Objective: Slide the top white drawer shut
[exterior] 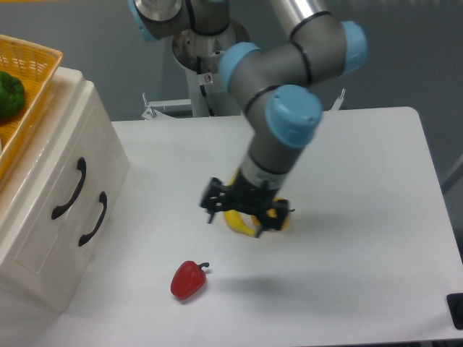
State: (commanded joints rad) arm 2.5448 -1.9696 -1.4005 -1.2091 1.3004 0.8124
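The top white drawer [54,170] sits at the left edge of the table [362,188], its front level with the lower drawer [72,238] beneath it, so it looks fully shut and the job appears done. Little could go wrong with the drawer itself; the risk lies around the tool [242,214], which hangs well above the middle of the table, well apart from the cabinet. Its black fingers are spread and hold nothing, and they hover right in front of the banana [239,220] and the yellow pepper [281,217], partly hiding both. A careless downward move could knock them rolling. The red pepper [188,280] lies nearer the front edge, clear of the arm. An orange basket [32,65] with a green pepper [10,94] rests on top of the cabinet.
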